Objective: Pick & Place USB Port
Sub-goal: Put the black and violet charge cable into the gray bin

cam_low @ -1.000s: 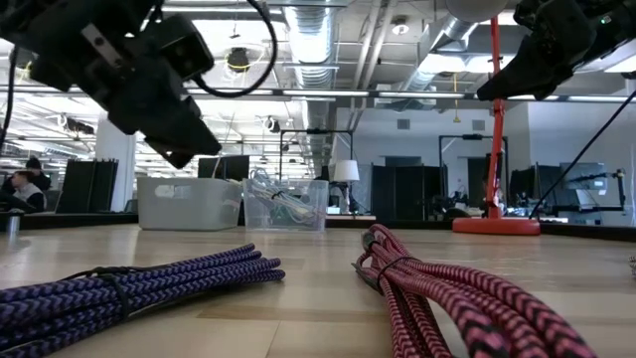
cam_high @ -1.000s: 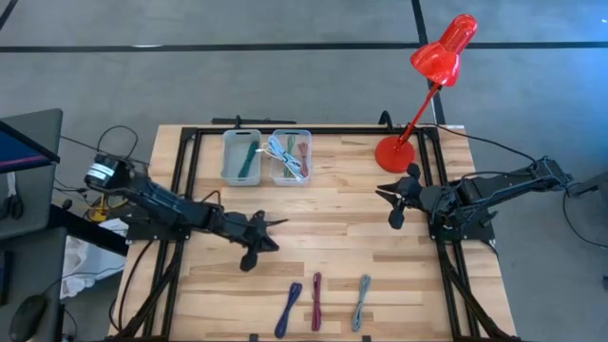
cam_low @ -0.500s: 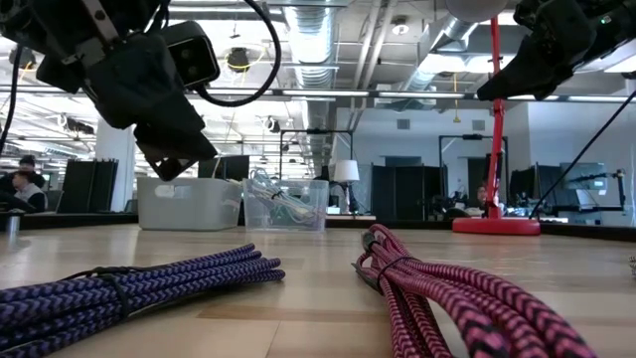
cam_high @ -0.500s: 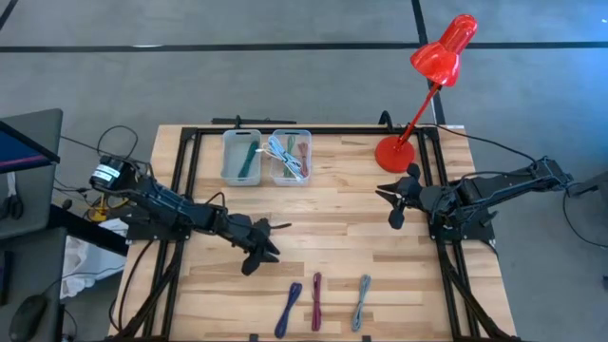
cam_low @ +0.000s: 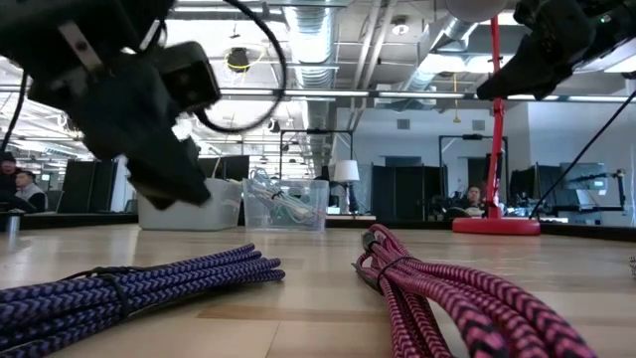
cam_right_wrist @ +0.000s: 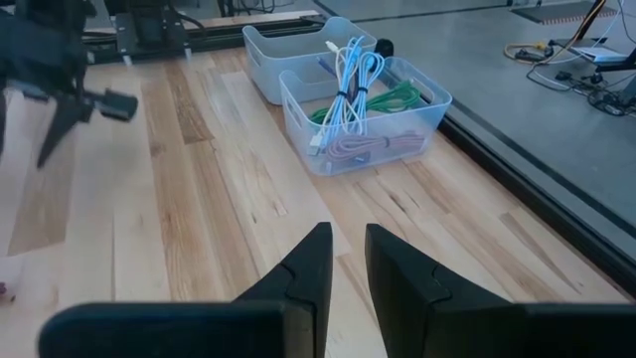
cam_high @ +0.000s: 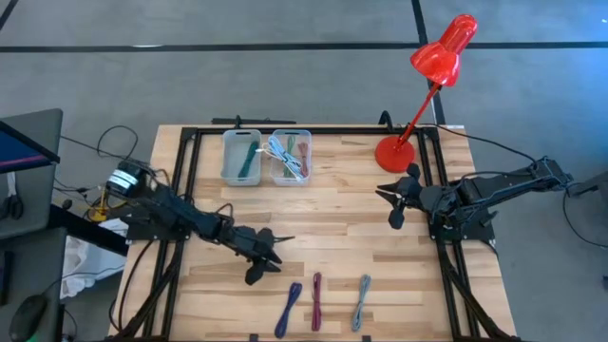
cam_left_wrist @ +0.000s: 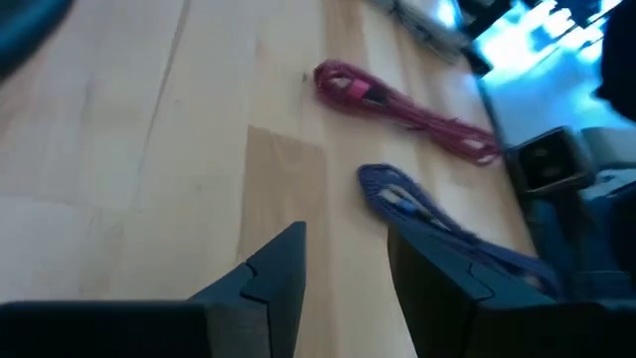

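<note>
- Coiled purple braided cable (cam_high: 289,308), red braided cable (cam_high: 316,300) and grey braided cable (cam_high: 362,301) lie at the table's near edge.
- Left gripper (cam_high: 269,257) hovers just beyond the purple one, fingers parted, empty; its outline is blurred in the low view.
- Right gripper (cam_high: 393,203) waits, narrowly open, empty.
- The clear plastic bins' (cam_high: 291,177) contents are bundled cables.

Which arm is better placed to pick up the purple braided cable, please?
Left. Its open left gripper hovers just above the purple braided cable and faces it, while the right gripper waits near the red lamp base, farther away.
</note>
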`<act>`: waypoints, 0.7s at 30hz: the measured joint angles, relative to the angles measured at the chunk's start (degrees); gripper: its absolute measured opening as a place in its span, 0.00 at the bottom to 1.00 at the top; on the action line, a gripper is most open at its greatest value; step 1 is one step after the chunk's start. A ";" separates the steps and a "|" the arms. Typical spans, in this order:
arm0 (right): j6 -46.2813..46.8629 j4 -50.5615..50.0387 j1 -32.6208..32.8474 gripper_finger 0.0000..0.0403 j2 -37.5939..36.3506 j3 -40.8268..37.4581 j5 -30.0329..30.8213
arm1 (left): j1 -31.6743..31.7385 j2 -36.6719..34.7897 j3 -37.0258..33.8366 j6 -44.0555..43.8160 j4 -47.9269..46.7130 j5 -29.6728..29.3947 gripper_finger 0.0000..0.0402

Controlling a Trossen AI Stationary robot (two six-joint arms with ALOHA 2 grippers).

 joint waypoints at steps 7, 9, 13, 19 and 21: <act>0.00 0.91 0.02 0.14 -0.02 0.00 -0.03 | 2.07 8.83 7.37 4.37 0.71 4.92 0.36; 0.00 0.91 0.02 0.14 -0.02 0.00 -0.11 | 2.63 10.34 8.08 4.12 0.74 7.44 0.36; -0.02 0.89 0.02 0.14 -0.02 0.00 -0.20 | 3.29 12.69 8.15 1.22 0.85 11.34 0.36; -0.16 0.82 0.02 0.14 -0.01 0.00 -0.20 | 3.22 14.99 8.24 1.15 7.32 12.65 0.36; -0.16 0.83 0.02 0.14 0.00 0.00 -0.20 | 3.13 15.18 8.56 0.11 7.80 14.69 0.36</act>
